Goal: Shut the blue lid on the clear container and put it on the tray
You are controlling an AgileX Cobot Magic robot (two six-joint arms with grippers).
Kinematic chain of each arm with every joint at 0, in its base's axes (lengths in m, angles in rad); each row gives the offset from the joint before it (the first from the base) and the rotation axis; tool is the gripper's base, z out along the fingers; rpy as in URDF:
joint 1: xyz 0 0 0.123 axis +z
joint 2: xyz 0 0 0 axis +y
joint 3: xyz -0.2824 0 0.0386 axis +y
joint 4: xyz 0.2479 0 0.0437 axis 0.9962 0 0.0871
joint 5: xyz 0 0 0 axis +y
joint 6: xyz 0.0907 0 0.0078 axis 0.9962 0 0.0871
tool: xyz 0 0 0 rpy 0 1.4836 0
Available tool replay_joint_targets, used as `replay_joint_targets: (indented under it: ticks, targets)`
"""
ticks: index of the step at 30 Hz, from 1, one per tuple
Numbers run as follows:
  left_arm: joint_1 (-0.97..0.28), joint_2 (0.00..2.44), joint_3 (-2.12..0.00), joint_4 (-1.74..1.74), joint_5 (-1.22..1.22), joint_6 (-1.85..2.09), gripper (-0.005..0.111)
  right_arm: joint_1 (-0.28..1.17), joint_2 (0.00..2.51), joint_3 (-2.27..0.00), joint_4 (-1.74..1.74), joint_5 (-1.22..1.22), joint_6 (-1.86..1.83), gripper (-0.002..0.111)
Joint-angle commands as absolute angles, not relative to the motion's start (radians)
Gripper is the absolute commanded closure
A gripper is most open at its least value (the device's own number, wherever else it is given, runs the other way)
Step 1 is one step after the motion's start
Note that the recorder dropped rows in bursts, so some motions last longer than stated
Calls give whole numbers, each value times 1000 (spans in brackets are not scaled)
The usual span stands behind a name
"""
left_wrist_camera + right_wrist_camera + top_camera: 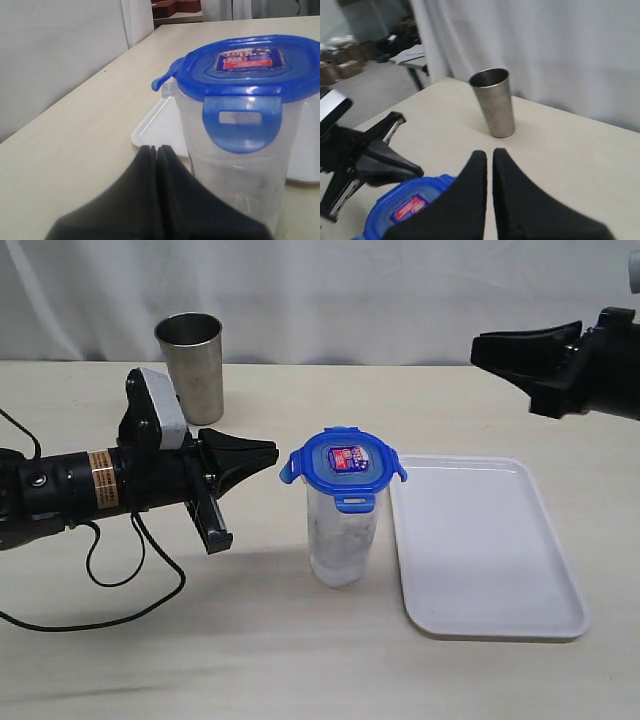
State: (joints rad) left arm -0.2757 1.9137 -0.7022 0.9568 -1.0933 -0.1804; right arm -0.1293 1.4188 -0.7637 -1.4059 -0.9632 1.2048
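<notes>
Blue lid [343, 465] is set on top of the clear container [342, 540], just past the tips of the left hand [268, 452], which is closed on nothing. The tray [480, 550] is laid on the counter [300, 660] beside the container, farther from that hand. The right hand [482, 346] is closed too, held up well apart.

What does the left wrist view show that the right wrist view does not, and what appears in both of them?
Only the left wrist view shows the clear container under its lid and a corner of the white tray beyond it. Only the right wrist view shows the steel cup, standing upright, and the shut right gripper. Both show the blue lid with its sticker, the shut left gripper and the beige table.
</notes>
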Motion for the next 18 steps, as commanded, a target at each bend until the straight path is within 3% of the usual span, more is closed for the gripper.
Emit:
replay_joint_targets:
  ticks: [1,5,18]
  targets:
    - [-274,1916,-705,945,-1106,-184,107,-314,1593,-808,-1545,-1221,1089,104]
    - [-274,1916,-712,923,-1099,-181,107,-332,1678,-783,-1600,-1221,934,104]
    - [-274,1916,-736,920,-1090,-176,107,-104,1702,-801,-1744,-1221,912,104]
